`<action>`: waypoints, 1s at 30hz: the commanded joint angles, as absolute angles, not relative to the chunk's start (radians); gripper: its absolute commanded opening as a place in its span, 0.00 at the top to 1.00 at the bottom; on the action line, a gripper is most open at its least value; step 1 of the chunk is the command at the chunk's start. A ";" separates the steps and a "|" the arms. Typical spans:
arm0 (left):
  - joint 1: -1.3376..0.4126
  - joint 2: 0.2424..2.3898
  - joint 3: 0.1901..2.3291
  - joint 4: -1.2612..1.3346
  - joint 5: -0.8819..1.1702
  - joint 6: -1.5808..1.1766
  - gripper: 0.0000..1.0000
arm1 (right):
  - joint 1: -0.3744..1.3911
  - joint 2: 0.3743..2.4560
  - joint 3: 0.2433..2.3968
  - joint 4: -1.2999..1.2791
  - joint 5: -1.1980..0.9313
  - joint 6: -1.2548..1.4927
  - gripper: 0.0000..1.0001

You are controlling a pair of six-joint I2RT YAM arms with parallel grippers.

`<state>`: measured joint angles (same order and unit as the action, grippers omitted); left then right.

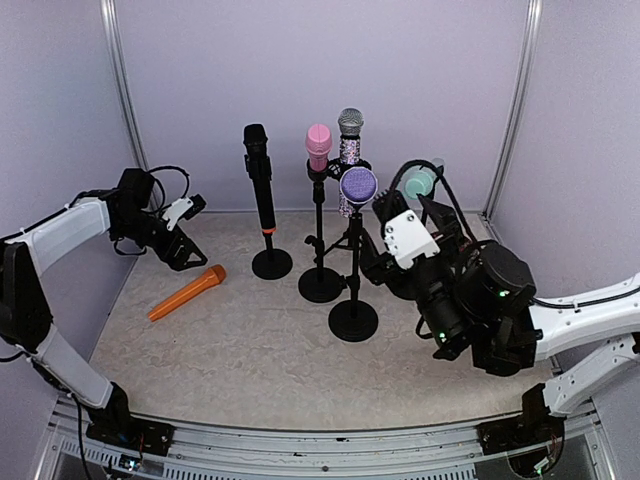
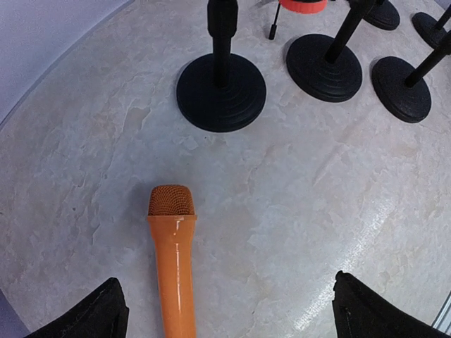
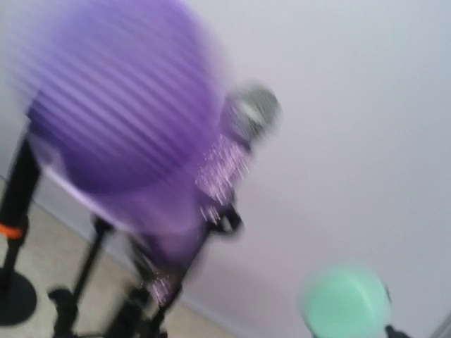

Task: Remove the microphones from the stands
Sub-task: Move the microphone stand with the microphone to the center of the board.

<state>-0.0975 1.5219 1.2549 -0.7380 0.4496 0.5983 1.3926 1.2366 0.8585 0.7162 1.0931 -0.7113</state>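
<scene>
Several microphones stand upright in black stands: black (image 1: 258, 150), pink (image 1: 318, 145), glittery silver (image 1: 350, 125), purple (image 1: 358, 185) and green (image 1: 420, 182). An orange microphone (image 1: 187, 292) lies flat on the table, off any stand. My left gripper (image 1: 190, 232) hovers above and behind it. In the left wrist view the left gripper (image 2: 229, 317) is open and empty, with the orange microphone (image 2: 173, 260) between the fingers, nearer the left one. My right gripper (image 1: 378, 262) is close beside the purple microphone's stand, its fingers hidden. The right wrist view is blurred and shows the purple head (image 3: 127, 98) close up.
Round black stand bases (image 1: 353, 320) (image 1: 321, 284) (image 1: 271, 264) crowd the table's middle. A tripod stand (image 1: 345, 240) holds the silver microphone behind them. Grey walls close the back and sides. The green microphone (image 3: 345, 303) is at the right wrist view's lower right.
</scene>
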 commanded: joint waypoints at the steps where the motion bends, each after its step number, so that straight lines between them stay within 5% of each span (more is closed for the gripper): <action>1: -0.135 1.479 1.298 -0.786 0.496 0.594 0.01 | 1.406 1.372 1.005 0.974 1.061 -0.979 0.04; 14: -0.310 1.431 1.326 -0.792 0.499 0.567 0.01 | 1.314 1.479 1.149 0.785 0.985 -0.820 0.12; 27: -0.423 1.482 1.447 -0.787 0.567 0.457 0.03 | 1.242 1.524 1.211 0.617 0.920 -0.662 0.37; 30: -0.452 1.482 1.456 -0.785 0.582 0.443 0.03 | 1.236 1.526 1.217 0.586 0.907 -0.633 0.51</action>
